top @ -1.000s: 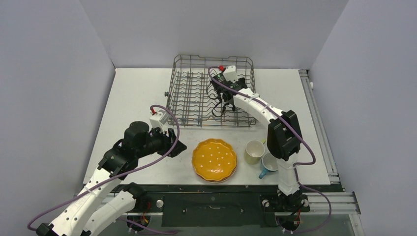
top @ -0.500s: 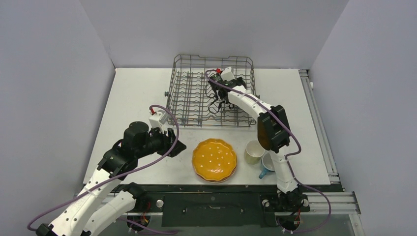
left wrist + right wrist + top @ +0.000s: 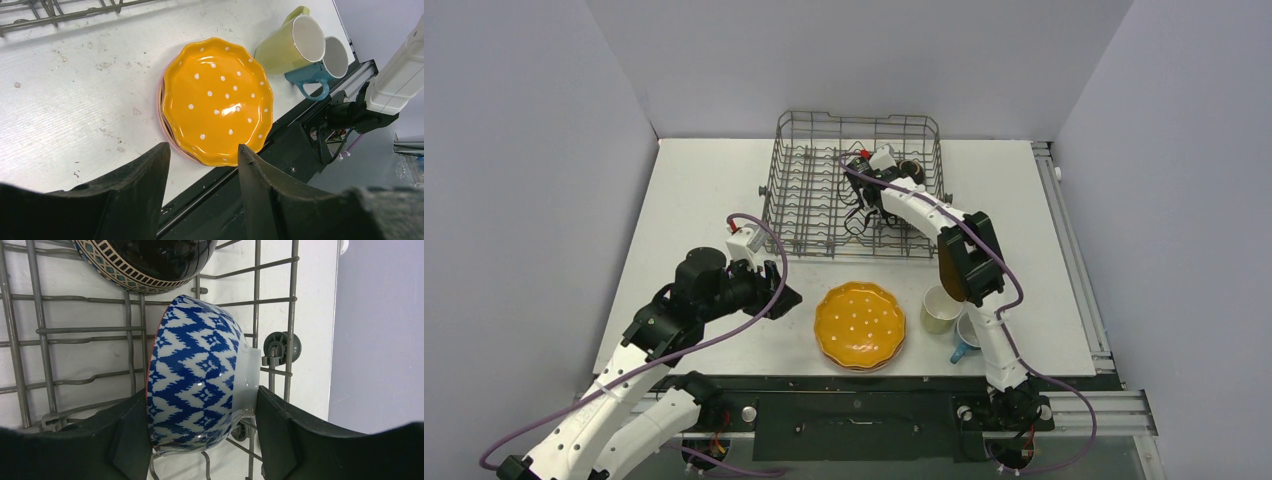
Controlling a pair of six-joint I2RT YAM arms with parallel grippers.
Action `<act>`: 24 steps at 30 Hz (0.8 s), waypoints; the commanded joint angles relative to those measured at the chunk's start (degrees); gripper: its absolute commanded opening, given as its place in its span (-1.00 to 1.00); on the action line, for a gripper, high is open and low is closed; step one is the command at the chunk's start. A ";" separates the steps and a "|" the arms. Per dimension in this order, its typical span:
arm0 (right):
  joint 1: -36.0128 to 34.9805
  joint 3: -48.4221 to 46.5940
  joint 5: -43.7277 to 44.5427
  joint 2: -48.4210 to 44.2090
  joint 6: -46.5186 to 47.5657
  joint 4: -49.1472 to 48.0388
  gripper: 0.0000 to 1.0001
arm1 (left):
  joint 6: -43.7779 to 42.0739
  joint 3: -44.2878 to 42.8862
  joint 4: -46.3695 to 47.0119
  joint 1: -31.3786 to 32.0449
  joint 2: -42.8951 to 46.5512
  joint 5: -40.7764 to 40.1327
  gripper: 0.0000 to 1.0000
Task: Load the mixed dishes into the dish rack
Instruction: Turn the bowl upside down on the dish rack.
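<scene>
The right hand [image 3: 202, 407] reaches into the middle of the dish rack's right side. It pinches the blue-white patterned bowl [image 3: 200, 375] across its depth, one finger on the rim and the other on the foot. The bowl stands on edge with its axis running from finger to finger, just beside the dark brown bowl [image 3: 150, 260], which is already racked.

The likely next step is to release the bowl and withdraw straight back.

The left hand [image 3: 202, 150] is spread and empty, hovering over the tabletop [image 3: 75, 100]. The orange plate [image 3: 217, 97] tops a stack lying flat directly ahead of it. This arm is the nearer one to the plates. The pale-yellow mug [image 3: 285, 45] and blue mug [image 3: 325, 65] sit by the right arm's base.
</scene>
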State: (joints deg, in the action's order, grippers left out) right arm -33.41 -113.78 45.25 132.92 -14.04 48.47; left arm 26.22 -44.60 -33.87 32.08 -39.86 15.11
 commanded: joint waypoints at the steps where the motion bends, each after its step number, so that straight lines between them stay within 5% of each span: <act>1: 0.10 -2.26 2.59 -0.03 0.64 0.54 -1.00 | -0.90 -0.03 0.58 -0.52 0.73 -0.62 -0.02; 6: -0.27 -1.69 2.47 0.31 0.14 0.47 -0.89 | -0.97 0.04 0.62 -0.52 0.82 -0.69 -0.01; 12: -0.88 -0.53 2.21 -0.72 -0.64 -0.18 -0.34 | -0.93 0.09 0.48 -0.52 0.73 -0.76 -0.01; 24: -1.22 0.66 -5.22 -3.14 -3.66 -1.23 0.39 | -0.92 0.17 0.74 -0.52 0.85 -0.70 0.00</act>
State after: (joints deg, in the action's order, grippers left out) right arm -34.22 -113.60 43.44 132.97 -15.42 48.56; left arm 26.22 -44.60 -34.11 31.86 -39.75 14.76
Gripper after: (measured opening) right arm 0.643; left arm 0.496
